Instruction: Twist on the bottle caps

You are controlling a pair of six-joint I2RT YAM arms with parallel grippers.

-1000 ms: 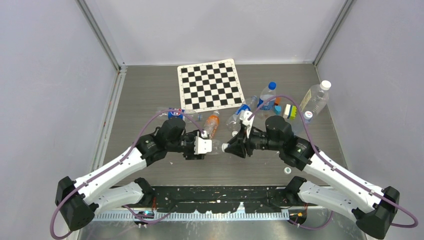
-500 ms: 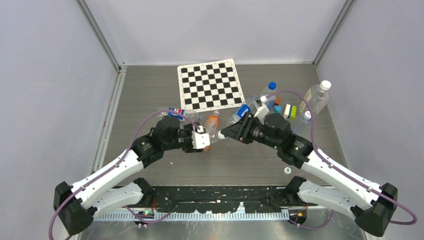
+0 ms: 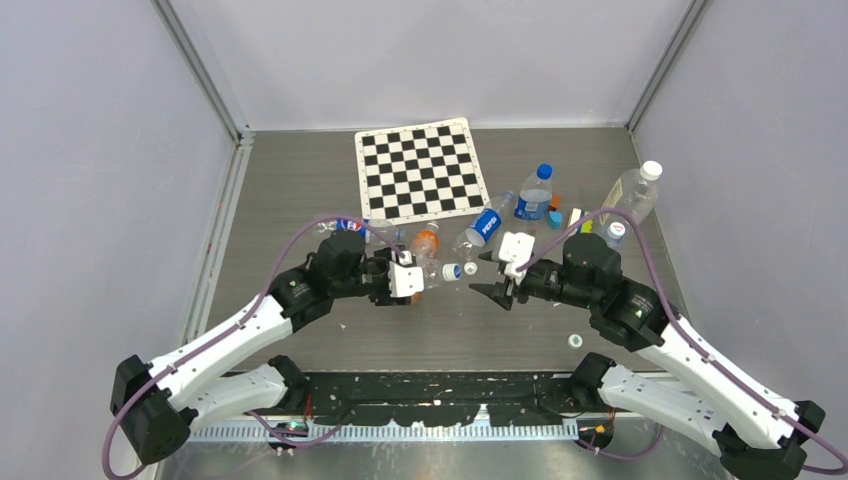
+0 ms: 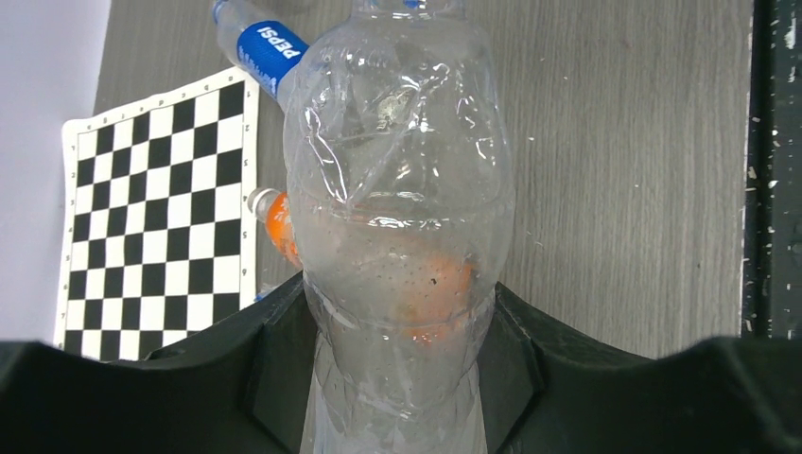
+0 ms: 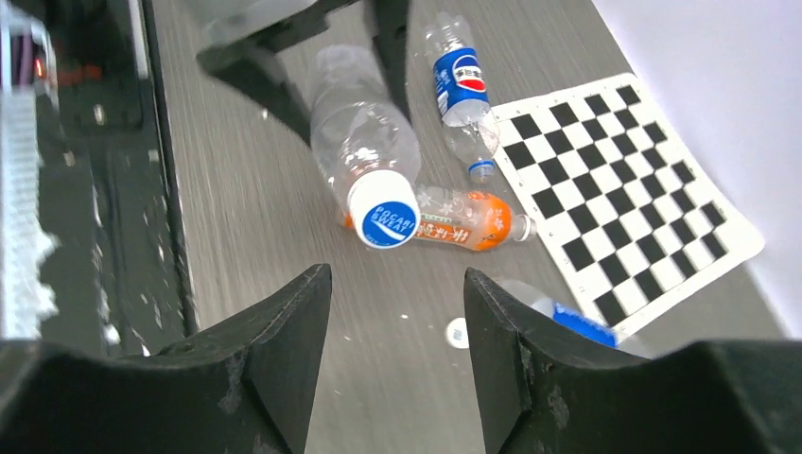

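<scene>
My left gripper [image 3: 408,281] is shut on a clear crumpled bottle [image 3: 432,274] and holds it lying level, neck to the right. In the left wrist view the bottle [image 4: 402,189] fills the gap between the fingers of the gripper [image 4: 402,326]. A blue-and-white cap [image 3: 452,271] sits on its neck; the right wrist view shows it end-on [image 5: 383,220]. My right gripper [image 3: 497,292] is open and empty, a short way right of that cap, jaws [image 5: 395,274] wide apart. A loose white cap [image 3: 470,268] lies on the table and also shows in the right wrist view [image 5: 457,332].
An orange bottle [image 3: 424,245] and two Pepsi bottles [image 3: 482,228] [image 3: 350,228] lie near the checkerboard [image 3: 420,170]. A blue-capped bottle [image 3: 537,192], a white-capped bottle [image 3: 632,195] and small blocks [image 3: 558,210] are at the back right. Another white cap [image 3: 575,341] lies near the front.
My right gripper was at the bottle's neck; it has pulled back to the right and stands open. The cap stays on the bottle. The left gripper still holds the bottle.
</scene>
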